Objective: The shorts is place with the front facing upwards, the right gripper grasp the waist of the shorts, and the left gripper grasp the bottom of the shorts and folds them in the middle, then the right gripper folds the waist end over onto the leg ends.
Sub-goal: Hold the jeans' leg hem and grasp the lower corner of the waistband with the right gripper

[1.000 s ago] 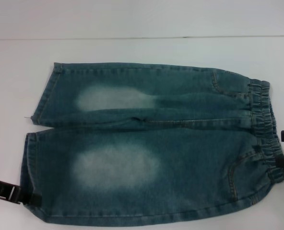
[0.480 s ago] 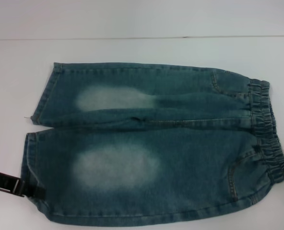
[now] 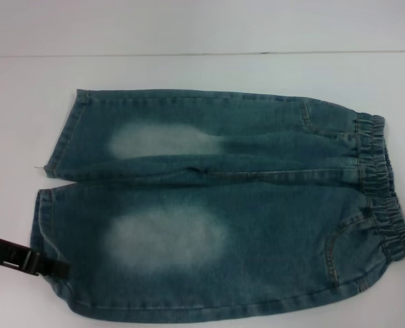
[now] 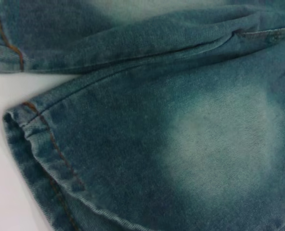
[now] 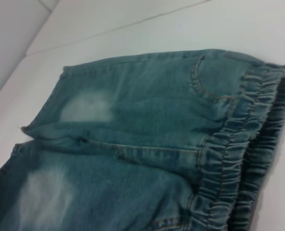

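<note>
One pair shorts (image 3: 216, 212) flat, lengthwise left-right; waist (image 3: 384, 198) rightward.

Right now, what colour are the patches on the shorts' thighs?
Pale, faded whitish patches on blue-green denim shorts; clearest in the head view.

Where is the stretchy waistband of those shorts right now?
In the head view the waist of the shorts lies at the right end, on the white table, opposite the leg hems.

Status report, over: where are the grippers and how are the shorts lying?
Left gripper at near leg hem. Right gripper out of view. Shorts flat, unfolded. Nothing obstructing.
</note>
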Tool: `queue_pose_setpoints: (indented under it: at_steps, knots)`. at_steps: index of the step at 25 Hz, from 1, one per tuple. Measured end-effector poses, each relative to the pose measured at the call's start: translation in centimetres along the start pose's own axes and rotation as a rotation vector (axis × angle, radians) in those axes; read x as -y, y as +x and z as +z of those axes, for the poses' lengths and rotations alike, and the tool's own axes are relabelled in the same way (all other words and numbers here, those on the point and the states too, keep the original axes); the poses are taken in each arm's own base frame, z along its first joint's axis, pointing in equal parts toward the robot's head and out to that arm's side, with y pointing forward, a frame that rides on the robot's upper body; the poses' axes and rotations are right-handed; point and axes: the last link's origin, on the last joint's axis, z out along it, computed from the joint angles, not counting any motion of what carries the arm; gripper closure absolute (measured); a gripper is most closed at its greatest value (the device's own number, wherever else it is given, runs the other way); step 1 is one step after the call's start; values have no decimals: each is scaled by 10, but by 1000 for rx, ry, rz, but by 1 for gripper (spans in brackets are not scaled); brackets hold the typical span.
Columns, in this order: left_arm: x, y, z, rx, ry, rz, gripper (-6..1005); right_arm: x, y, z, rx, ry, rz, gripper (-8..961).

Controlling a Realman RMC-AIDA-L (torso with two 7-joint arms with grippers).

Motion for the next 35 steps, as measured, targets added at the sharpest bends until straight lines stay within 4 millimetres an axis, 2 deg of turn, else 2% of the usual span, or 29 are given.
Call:
queue_pose_setpoints:
  at_steps: [5, 16, 29, 35]
  knots:
    - [0, 0, -1, 0, 2, 5, 933, 0, 2, 3, 5, -12, 19, 195]
    - [0, -1, -1, 4, -3, 17, 933, 3, 14, 25, -50, -26, 19, 194]
    - [-2, -1, 0, 4, -12, 19, 934, 7, 13, 45, -96, 20, 1, 195]
    - [-2, -1, 1, 7, -14, 16, 934, 6, 10, 47, -99, 18, -7, 197]
